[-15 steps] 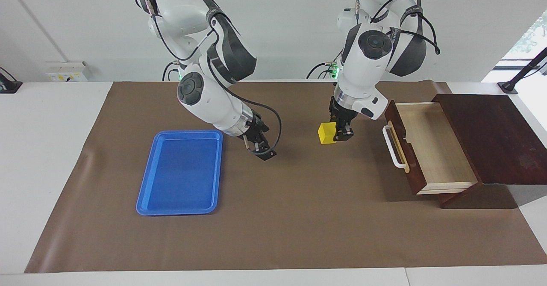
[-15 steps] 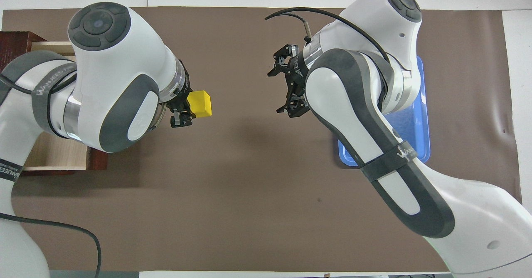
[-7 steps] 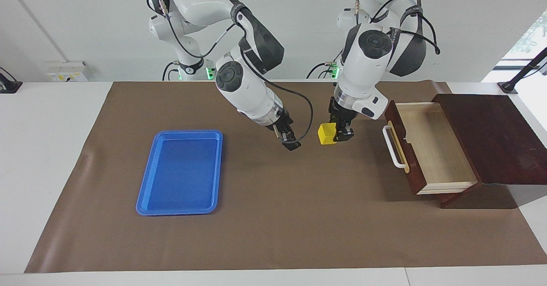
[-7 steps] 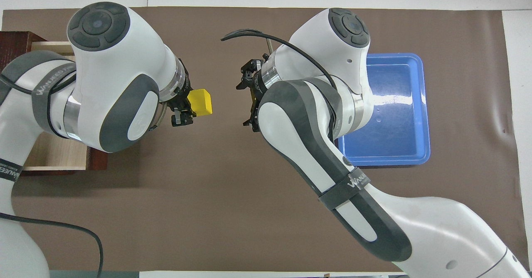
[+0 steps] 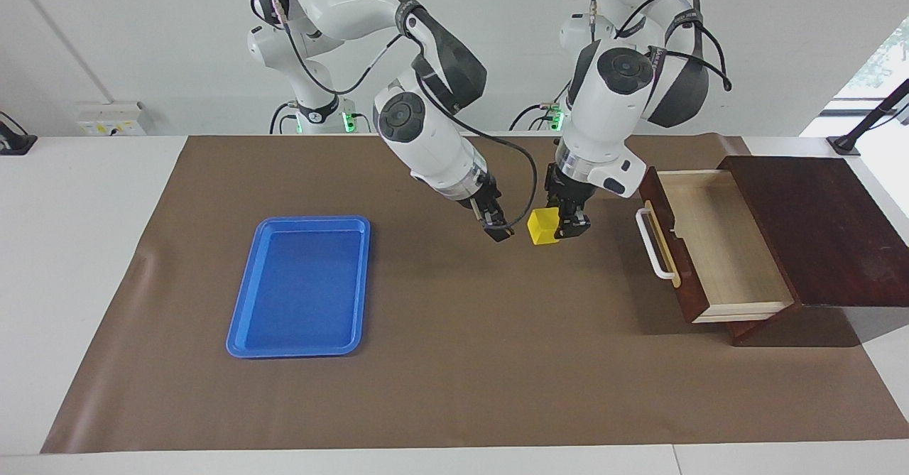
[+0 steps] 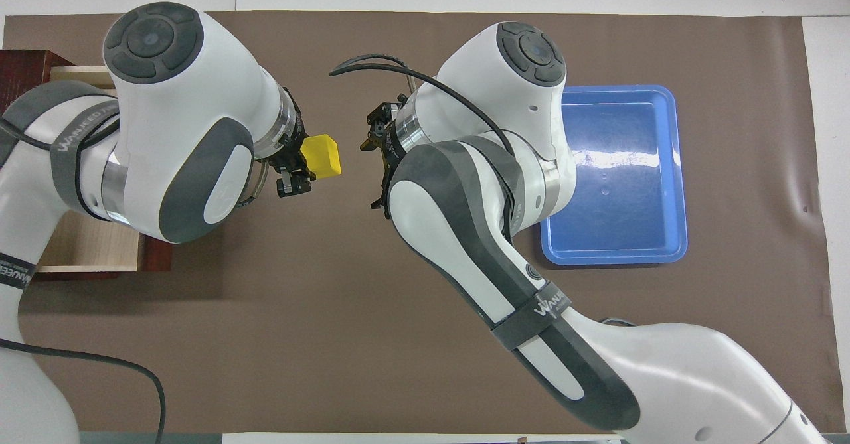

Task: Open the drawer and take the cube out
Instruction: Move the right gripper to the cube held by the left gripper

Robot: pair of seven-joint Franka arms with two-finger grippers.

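Facing view: my left gripper point(image 5: 566, 229) holds the yellow cube point(image 5: 543, 226) clamped in the air over the brown mat point(image 5: 454, 361), between the blue tray point(image 5: 298, 287) and the open drawer point(image 5: 710, 244), whose pale interior lies bare. A second ago my right gripper point(image 5: 498, 232) hung beside the tray; it has since swung across the mat and now sits just beside the cube, fingers spread, apart from it. My left arm has barely shifted. In the overhead view, straps on both arms carry white lettering, partly legible as "WANJEED" or similar; I cannot read it surely. The drawer's white handle point(image 5: 652, 244) faces the cube.
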